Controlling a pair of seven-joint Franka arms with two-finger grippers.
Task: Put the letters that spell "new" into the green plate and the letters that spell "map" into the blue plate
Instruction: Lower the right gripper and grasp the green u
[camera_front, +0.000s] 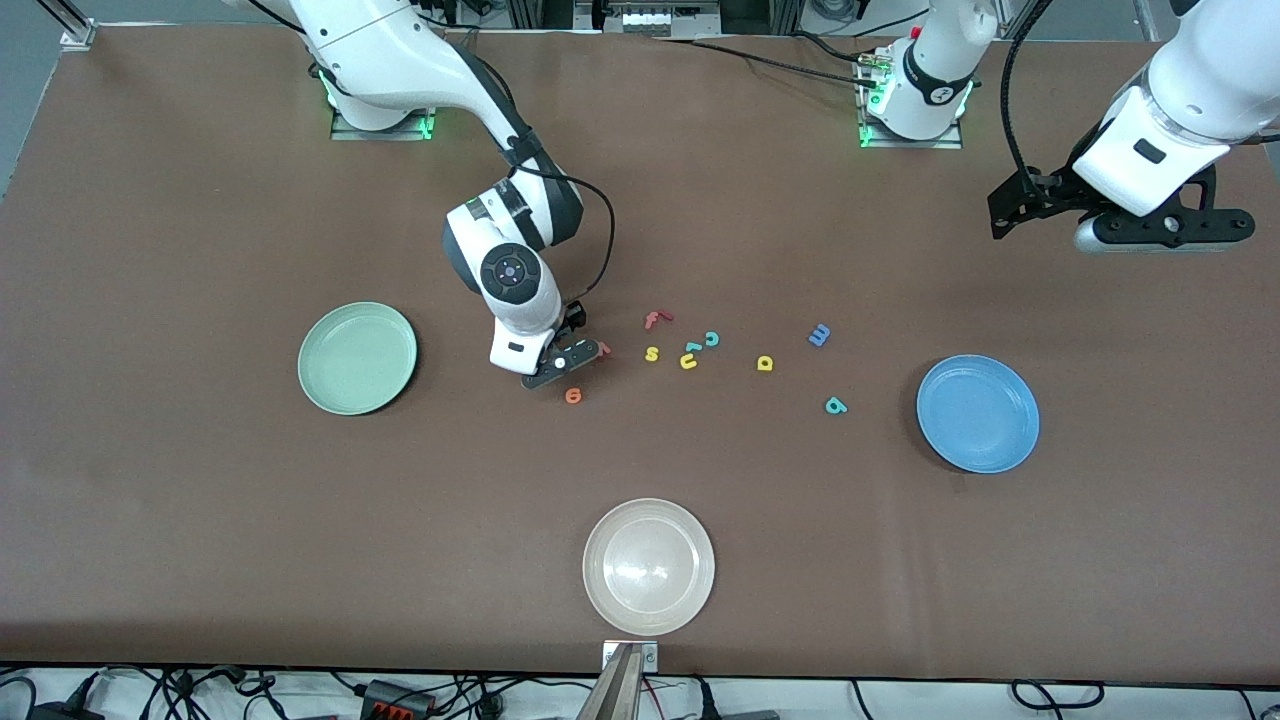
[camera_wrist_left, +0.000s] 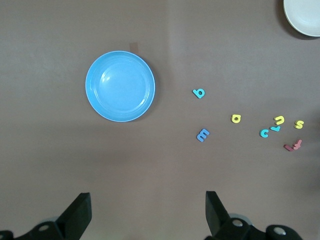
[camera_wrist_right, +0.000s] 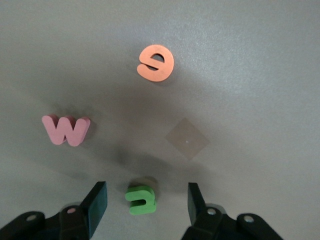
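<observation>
Fingers of the right gripper (camera_wrist_right: 145, 200) straddle the green n (camera_wrist_right: 141, 200), not yet pinching it, so closing comes next, while the left gripper (camera_wrist_left: 148, 212) waits open.

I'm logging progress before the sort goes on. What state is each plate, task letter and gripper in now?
Round pale green plate: empty.
Round bright blue plate: empty.
Whitish-beige plate: empty.
Green foam n: on table, between right gripper's fingers.
Orange e, pink w: on table.
Blue m: on table.
Right gripper: low, open.
Left gripper: raised, open, waiting.
</observation>
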